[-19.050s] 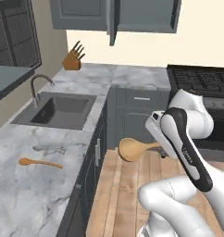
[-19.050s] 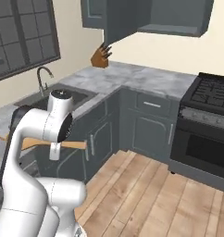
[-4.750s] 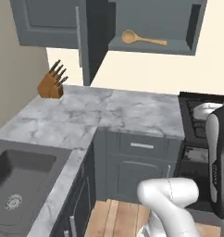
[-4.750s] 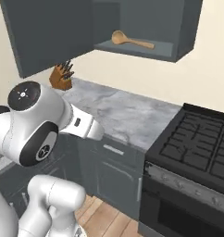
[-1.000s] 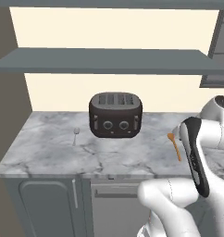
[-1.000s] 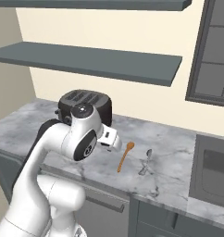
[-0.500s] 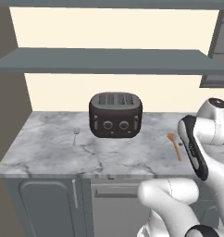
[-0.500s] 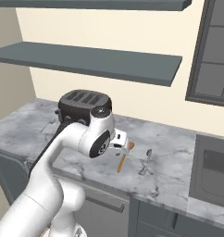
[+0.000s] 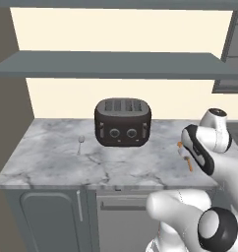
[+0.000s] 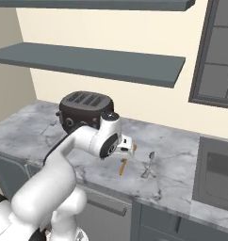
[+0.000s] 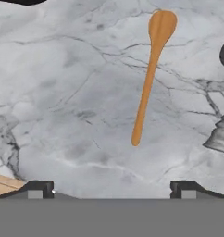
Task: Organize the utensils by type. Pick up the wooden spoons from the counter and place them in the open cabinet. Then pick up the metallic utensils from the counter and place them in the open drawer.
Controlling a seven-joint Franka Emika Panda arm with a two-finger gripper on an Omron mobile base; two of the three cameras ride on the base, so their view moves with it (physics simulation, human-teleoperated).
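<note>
Approach to a wooden spoon [image 11: 149, 74] lying flat on the counter [image 9: 52, 157] beside a metal spoon [image 10: 148, 164]: the gripper [image 11: 111, 187], jaws apart and empty, hovers above, apparently needing to centre and descend.

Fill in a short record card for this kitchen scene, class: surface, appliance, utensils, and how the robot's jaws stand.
surface: marble counter
appliance: black toaster, at the back of the counter
wooden spoon: wooden spoon, lying flat on the counter, untouched
metal spoon near wooden one: metal spoon, lying just beside it, apart from it
second metal spoon: small spoon, left of the toaster
gripper: gripper, above the counter near the wooden spoon, jaws open, holding nothing
shelves: grey shelf on the wall above the toaster
</note>
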